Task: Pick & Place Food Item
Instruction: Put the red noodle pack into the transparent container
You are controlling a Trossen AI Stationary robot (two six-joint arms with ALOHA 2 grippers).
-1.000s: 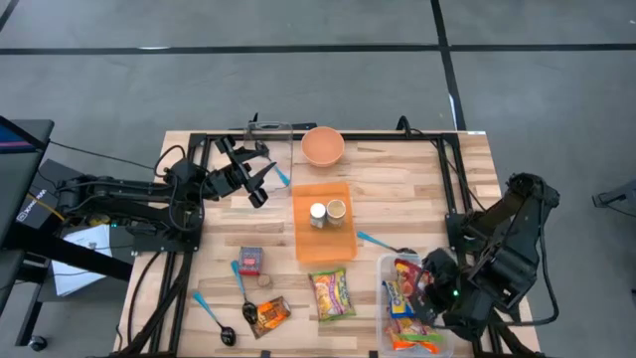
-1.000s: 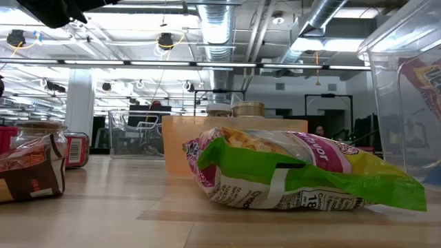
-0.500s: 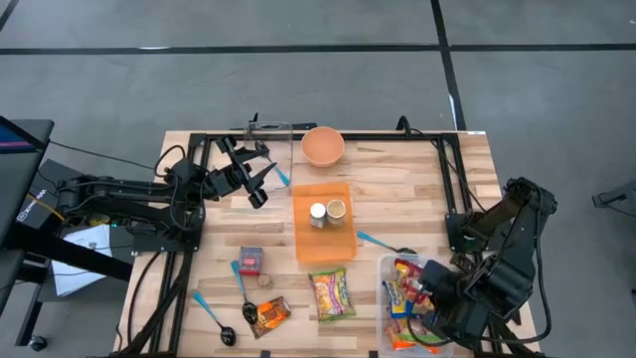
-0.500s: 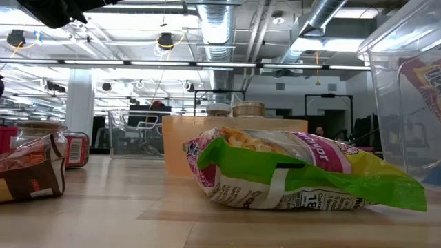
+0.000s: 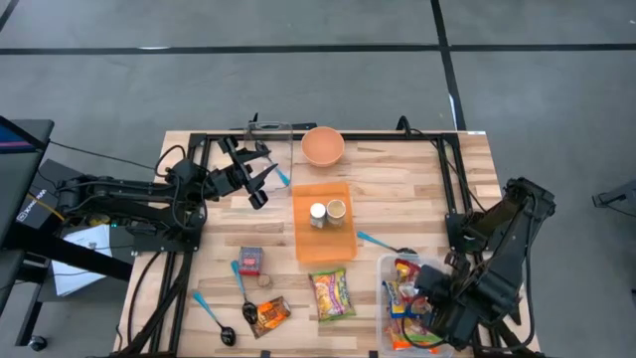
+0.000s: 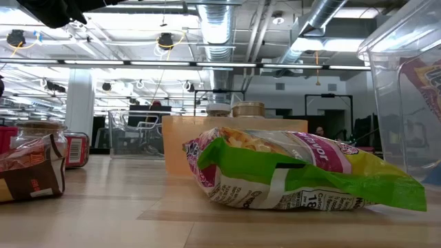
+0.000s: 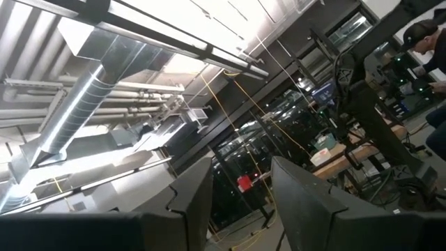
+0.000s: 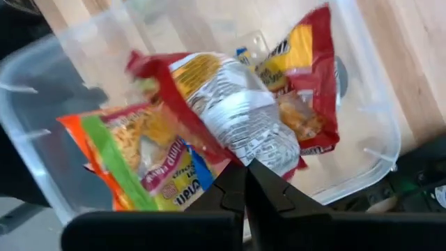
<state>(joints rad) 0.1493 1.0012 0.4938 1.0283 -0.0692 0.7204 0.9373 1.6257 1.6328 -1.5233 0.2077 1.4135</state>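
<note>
1. Here, the wooden table (image 5: pixel 397 199) carries an orange tray (image 5: pixel 323 234) at its middle.
2. The clear plastic bin (image 5: pixel 384 268), off the tray's near right corner, holds snack bags (image 8: pixel 209 118).
3. The right gripper (image 8: pixel 245 183), fingers pressed together and gripping nothing, hangs over the bin, partly hiding its contents.
4. The left gripper (image 5: pixel 260 179), fingers spread, hovers beyond the tray's far left corner.
5. A green chip bag (image 5: pixel 331 294) lies just near of the tray.

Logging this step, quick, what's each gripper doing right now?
Left gripper: open, empty, raised over the table's far left.
Right gripper: shut, empty, over the clear bin of snack bags.
</note>
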